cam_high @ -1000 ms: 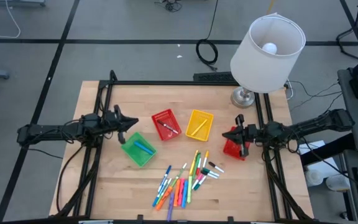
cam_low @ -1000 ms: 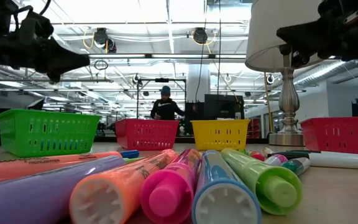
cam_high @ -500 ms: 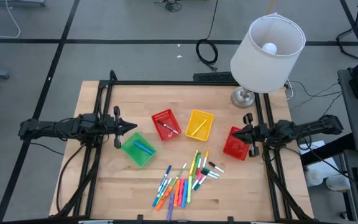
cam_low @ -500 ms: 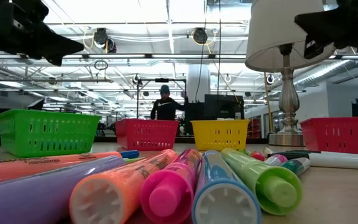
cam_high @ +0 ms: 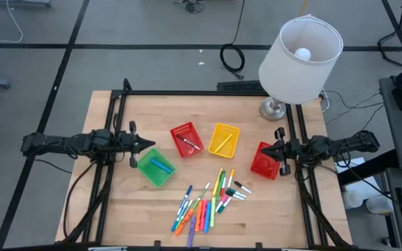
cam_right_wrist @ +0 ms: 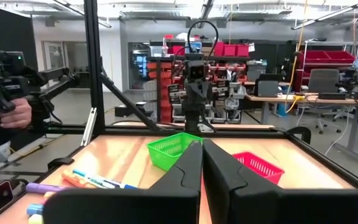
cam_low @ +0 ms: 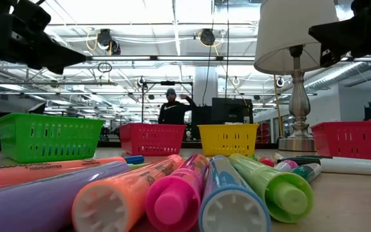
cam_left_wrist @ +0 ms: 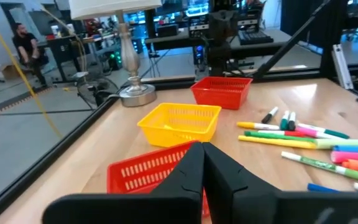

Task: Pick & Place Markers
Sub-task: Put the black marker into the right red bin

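Observation:
The markers [cam_high: 208, 199] lie in a loose pile on the table's near middle; the low view shows them [cam_low: 192, 193] close up, and the left wrist view shows them [cam_left_wrist: 309, 140] too. Single markers lie in the green basket [cam_high: 156, 167], the middle red basket [cam_high: 186, 139] and the yellow basket [cam_high: 223, 139]. My left gripper [cam_high: 150, 143] is shut and hovers by the green basket's left far corner; its fingers [cam_left_wrist: 202, 149] are closed on nothing. My right gripper [cam_high: 268, 148] is shut and empty [cam_right_wrist: 202, 144] above the right red basket [cam_high: 262, 161].
A table lamp [cam_high: 295, 56] stands at the far right corner, its base [cam_high: 274, 109] on the table. A black frame [cam_high: 121, 104] runs along the table's edges. Bare wood lies near left and far middle. A person's hand [cam_right_wrist: 17, 112] holds a device beyond the table.
My right gripper has drawn back toward the table's right edge, from just past the right red basket's left rim to over its far left part. My left gripper has turned about its wrist and stayed near the green basket. The markers and baskets have not moved.

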